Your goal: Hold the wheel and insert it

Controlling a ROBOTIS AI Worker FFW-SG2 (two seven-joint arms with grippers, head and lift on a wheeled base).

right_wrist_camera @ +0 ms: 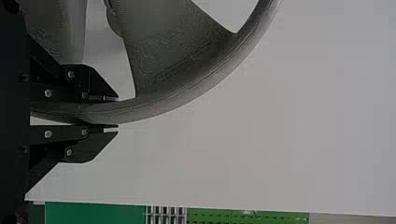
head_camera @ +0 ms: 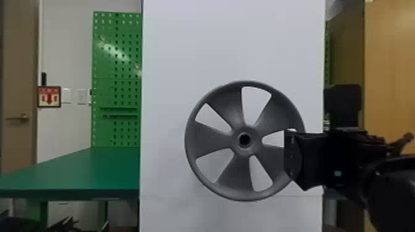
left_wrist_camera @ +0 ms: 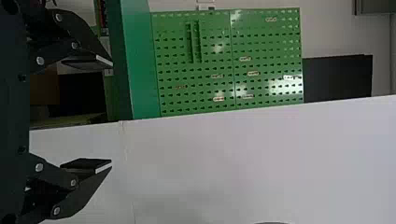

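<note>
Grey five-bladed wheel, probably plastic (head_camera: pixel 210 138): upright, face towards the head camera, in front of the white board and slightly towards its right edge. We can't tell if its back touches the board.
Black right gripper (right_wrist_camera: pixel 117 113): closed on the rim (right_wrist_camera: pixel 163 100) at the wheel's right side, one flat finger inside the rim and one outside. We reckon that's deliberate, since a side pinch keeps the arm out of the way of the middle.
Round dark hub hole (head_camera: pixel 245 139): uncovered, nothing in front of it. That's probably the bit that has to line up, so we'd want it kept free like this.
Tall flat white board (head_camera: pixel 185 46): behind the wheel. Our guess is it's the mounting side, but we can't tell exactly where the wheel goes in.
Black left gripper (left_wrist_camera: pixel 111 113): parked, fingers spread with nothing between them. Makes sense to us, one hand seems enough for carrying.
Green flat-topped table (head_camera: pixel 92 172): off past the board's left edge, looks like it has no part in the job.
Step, our read: lining up before the push, so squaring the hub comes next.
Risk: holding the rim this far off-centre, we'd worry about the wheel twisting or tilting if the hub catches.
</note>
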